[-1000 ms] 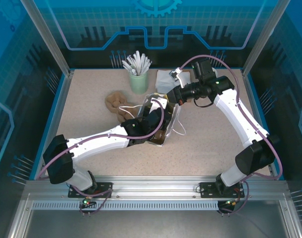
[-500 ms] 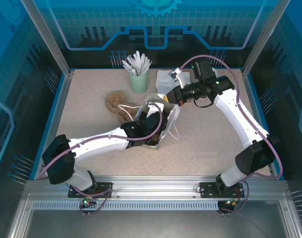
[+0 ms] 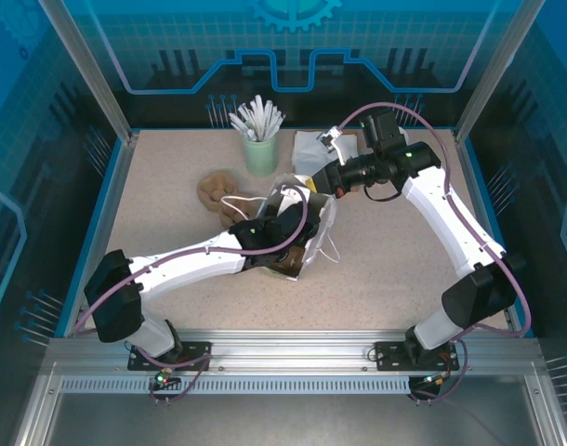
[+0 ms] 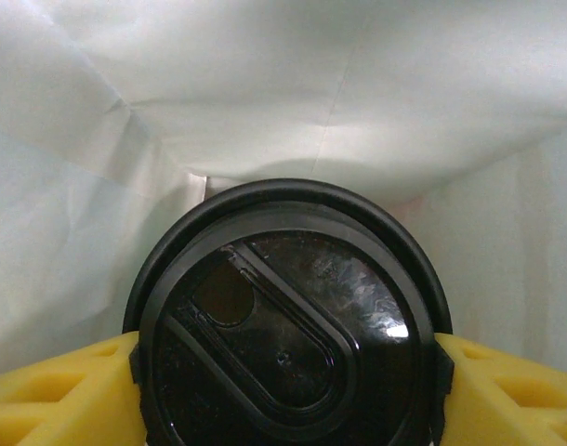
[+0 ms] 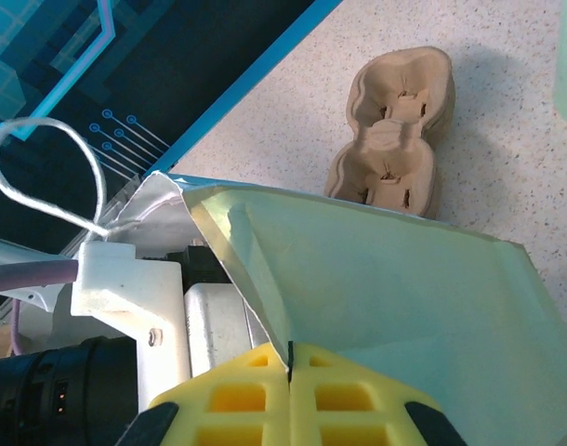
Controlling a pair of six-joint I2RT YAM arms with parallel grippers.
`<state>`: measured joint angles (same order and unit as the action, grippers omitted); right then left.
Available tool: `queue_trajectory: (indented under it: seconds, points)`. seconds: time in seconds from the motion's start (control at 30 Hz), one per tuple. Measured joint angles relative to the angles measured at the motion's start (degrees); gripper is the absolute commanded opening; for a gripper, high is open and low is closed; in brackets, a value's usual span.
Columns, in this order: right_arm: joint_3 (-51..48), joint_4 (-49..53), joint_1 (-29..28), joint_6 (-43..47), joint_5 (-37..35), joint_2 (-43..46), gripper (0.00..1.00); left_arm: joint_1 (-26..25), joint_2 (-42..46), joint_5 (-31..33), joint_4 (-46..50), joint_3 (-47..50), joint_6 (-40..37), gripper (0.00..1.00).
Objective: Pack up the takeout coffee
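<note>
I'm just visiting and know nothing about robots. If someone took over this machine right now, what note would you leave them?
Left gripper: closed on the takeout coffee, deep inside the white paper bag.
Right gripper: shut, pinching the bag's rim.
Done: the cup is in the bag.
Left: let go of the cup, draw the left arm out, then release the rim.

A paper bag (image 3: 319,223) sits at the middle of the bench (image 3: 386,269), the takeout coffee (image 4: 288,316) inside it. A pulp cup carrier (image 3: 212,192) lies just left; a cup of stirrer sticks (image 3: 260,153) stands behind both.
</note>
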<state>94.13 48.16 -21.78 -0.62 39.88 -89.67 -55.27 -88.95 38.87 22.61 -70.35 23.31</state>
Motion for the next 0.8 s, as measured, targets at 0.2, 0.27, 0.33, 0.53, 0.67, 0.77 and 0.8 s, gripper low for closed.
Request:
queue_trajectory:
  seconds: [0.2, 0.27, 0.33, 0.53, 0.67, 0.77, 0.8]
  points:
    - [-1.0, -0.4, 0.0, 0.0, 0.2, 0.2, 0.00, 0.0, -0.3, -1.2, 3.6, -1.2, 2.3, 0.71]
    - [-1.8, -0.8, 0.0, 0.0, 0.3, 0.6, 0.00, 0.0, -0.3, -1.3, 4.2, -1.2, 2.4, 0.70]
    - [-2.6, -1.4, 0.0, 0.0, 0.5, 1.2, 0.00, 0.0, -0.3, -1.4, 4.2, -1.2, 2.3, 0.70]
    - [-5.0, -2.9, 0.0, 0.0, 0.4, 3.8, 0.00, 0.0, 0.2, -1.4, 0.9, 0.8, 1.7, 0.69]
    - [-6.2, -2.8, -0.3, 0.0, 0.7, 5.5, 0.00, 0.0, 1.5, -1.4, -2.7, 3.0, -0.4, 0.69]
    - [-6.2, -3.1, -0.3, 0.0, 0.7, 6.0, 0.00, 0.0, 1.7, -1.2, -3.8, 3.1, -1.7, 0.69]
    - [-6.2, -3.1, -0.3, 0.0, 0.6, 6.1, 0.00, 0.0, 1.7, -1.1, -4.0, 3.1, -2.1, 0.69]
